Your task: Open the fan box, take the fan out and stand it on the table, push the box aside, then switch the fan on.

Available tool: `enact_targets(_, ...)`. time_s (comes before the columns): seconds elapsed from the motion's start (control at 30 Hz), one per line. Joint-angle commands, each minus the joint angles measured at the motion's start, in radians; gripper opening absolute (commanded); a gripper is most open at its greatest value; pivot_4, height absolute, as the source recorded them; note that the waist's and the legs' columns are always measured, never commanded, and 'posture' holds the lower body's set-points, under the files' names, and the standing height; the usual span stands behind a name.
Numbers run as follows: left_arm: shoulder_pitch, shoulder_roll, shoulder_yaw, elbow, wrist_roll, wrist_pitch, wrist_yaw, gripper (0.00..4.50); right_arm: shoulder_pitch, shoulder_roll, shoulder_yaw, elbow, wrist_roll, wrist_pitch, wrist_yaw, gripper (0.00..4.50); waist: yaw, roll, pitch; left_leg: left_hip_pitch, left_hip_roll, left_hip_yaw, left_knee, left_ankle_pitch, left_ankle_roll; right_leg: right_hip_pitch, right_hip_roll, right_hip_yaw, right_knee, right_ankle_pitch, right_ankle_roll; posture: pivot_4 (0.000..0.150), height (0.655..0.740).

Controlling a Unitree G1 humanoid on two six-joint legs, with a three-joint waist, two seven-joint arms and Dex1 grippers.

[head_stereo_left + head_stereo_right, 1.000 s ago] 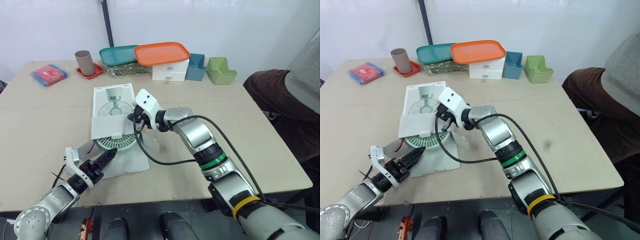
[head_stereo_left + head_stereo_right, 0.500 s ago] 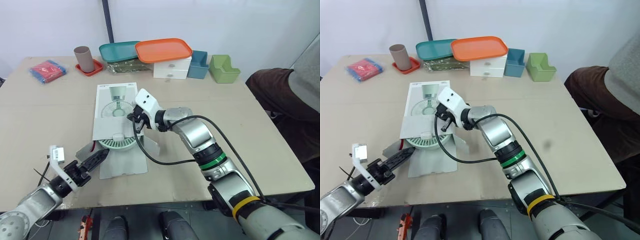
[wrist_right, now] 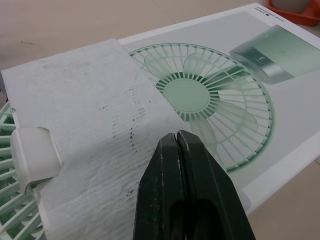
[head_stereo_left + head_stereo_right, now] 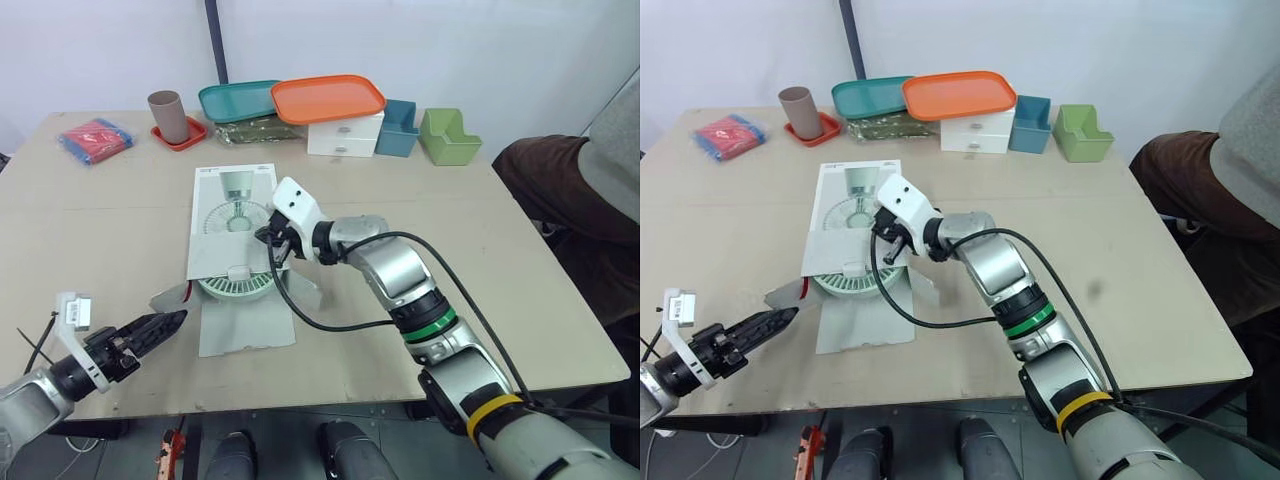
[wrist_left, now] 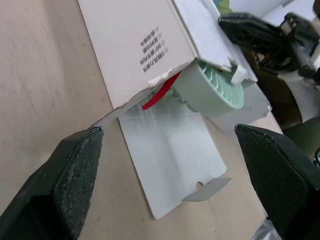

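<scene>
Currently the fan box [image 4: 232,215] lies flat on the table [image 4: 500,260], left of centre, with its printed face up. With 12 o'clock taken as the direction away from the robot, the box's 6 o'clock end is open. Its long flap [image 4: 246,322] lies flat on the table towards the robot, and shorter flaps spread to either side. The pale green fan [image 4: 238,288] protrudes partway from this open end, lying flat, with the rest of it inside the box.

The right gripper [image 4: 273,252] is at the box's 3 o'clock edge, close above the top panel near the open end. Its fingers are pressed together with nothing visible between them.

The left gripper [image 4: 175,320] hovers at about 8 o'clock from the box, near the table's front edge and apart from the box. Its fingers [image 5: 75,170] are spread wide and point towards the open end.

An orange tray [image 4: 328,98], a teal tray [image 4: 235,100] and a brown cup [image 4: 167,108] stand along the 12 o'clock edge of the table. A seated person [image 4: 590,200] is at 3 o'clock.
</scene>
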Motion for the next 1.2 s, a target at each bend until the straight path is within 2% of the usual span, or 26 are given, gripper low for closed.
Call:
enact_targets(0.03, -0.058, -0.011, -0.022, 0.029, 0.046, -0.02, -0.013, 4.47, 0.003, -0.018, -0.034, -0.067, 0.015, 0.026, -0.009, 0.0, 0.001, 0.0, 0.0, 0.0, 0.0, 0.0, 0.0, 0.0, 0.0, 0.0, 0.0, 0.0, 0.0, 0.0, 0.0, 0.15, 0.74)
enact_targets(0.23, -0.143, -0.051, -0.036, 0.083, 0.141, -0.058, 0.021, 4.47, 0.009, -0.04, -0.048, -0.132, 0.029, 0.066, -0.014, 0.0, 0.004, 0.0, 0.0, 0.0, 0.0, 0.0, 0.001, 0.0, 0.0, 0.0, 0.0, 0.0, 0.001, 0.001, 0.0, 0.15, 0.74)
enact_targets(0.3, -0.168, -0.061, -0.004, 0.108, 0.146, -0.059, 0.06, 3.95, 0.007, -0.045, -0.053, -0.142, 0.031, 0.075, -0.019, 0.0, 0.004, 0.0, 0.0, 0.0, 0.0, 0.0, 0.001, 0.0, 0.0, 0.0, 0.0, -0.001, 0.002, 0.001, 0.0, 0.15, 0.74)
enact_targets(0.4, -0.132, -0.036, 0.025, 0.077, 0.156, -0.051, 0.022, 3.06, 0.008, -0.049, -0.055, -0.153, 0.036, 0.081, -0.021, 0.0, 0.001, -0.001, 0.0, 0.0, 0.0, 0.0, 0.002, 0.0, 0.0, 0.0, 0.0, 0.0, 0.003, 0.001, -0.001, 0.15, 0.74)
enact_targets(0.6, -0.058, 0.0, 0.11, -0.006, 0.146, -0.05, -0.007, 1.04, 0.003, -0.045, -0.05, -0.152, 0.042, 0.073, -0.02, 0.0, 0.001, -0.001, 0.0, 0.0, 0.0, 0.0, 0.003, 0.0, 0.0, -0.001, 0.0, 0.0, 0.006, 0.001, -0.001, 0.15, 0.74)
enact_targets(0.77, -0.027, 0.025, 0.198, -0.066, 0.054, -0.017, -0.03, 1.04, -0.009, -0.041, -0.051, -0.134, 0.045, 0.061, -0.016, 0.0, -0.001, -0.003, 0.001, 0.001, 0.0, 0.0, 0.007, 0.0, 0.0, -0.001, 0.0, 0.0, 0.012, -0.001, -0.001, 0.15, 0.74)
enact_targets(0.83, -0.026, 0.031, 0.213, -0.071, 0.033, -0.009, -0.031, 1.04, -0.015, -0.04, -0.051, -0.124, 0.045, 0.057, -0.015, 0.0, -0.001, -0.003, 0.001, 0.002, 0.0, 0.0, 0.009, 0.001, 0.0, 0.0, 0.0, 0.0, 0.013, -0.004, 0.005, 0.15, 0.74)
enact_targets(0.9, 0.046, 0.033, 0.289, -0.114, -0.037, 0.01, -0.09, 0.54, -0.011, -0.037, -0.048, -0.123, 0.047, 0.053, -0.012, 0.0, -0.004, -0.004, 0.001, 0.002, 0.0, 0.0, 0.009, 0.001, -0.001, 0.0, 0.0, 0.0, 0.014, -0.004, 0.005, 0.15, 0.74)
enact_targets(0.93, 0.072, 0.035, 0.308, -0.129, -0.055, 0.016, -0.111, 0.43, -0.009, -0.035, -0.046, -0.123, 0.047, 0.051, -0.012, 0.0, -0.007, -0.005, 0.0, 0.002, 0.001, 0.0, 0.009, 0.001, -0.001, -0.001, 0.001, 0.0, 0.014, -0.003, 0.005, 0.15, 0.74)
enact_targets(0.97, 0.095, 0.035, 0.311, -0.146, -0.061, 0.02, -0.125, 0.03, -0.008, -0.034, -0.044, -0.121, 0.047, 0.049, -0.011, 0.0, -0.006, -0.005, 0.001, 0.002, 0.002, 0.001, 0.009, 0.001, -0.001, -0.001, 0.001, 0.0, 0.014, -0.003, 0.005, 0.15, 0.74)
enact_targets(1.13, 0.168, 0.044, 0.27, -0.235, -0.103, 0.047, -0.195, 0.03, -0.009, -0.029, -0.042, -0.114, 0.049, 0.047, -0.011, 0.0, -0.002, -0.004, 0.001, 0.002, 0.002, 0.0, 0.009, 0.001, -0.001, 0.0, 0.001, -0.002, 0.014, -0.004, 0.004, 0.15, 0.74)
enact_targets(1.2, 0.153, 0.041, 0.205, -0.237, -0.035, 0.032, -0.177, 0.03, -0.007, -0.029, -0.041, -0.113, 0.048, 0.046, -0.011, 0.0, -0.002, -0.004, 0.001, 0.002, 0.001, 0.0, 0.01, 0.001, -0.001, 0.0, 0.001, -0.002, 0.014, -0.003, 0.004, 0.15, 0.74)
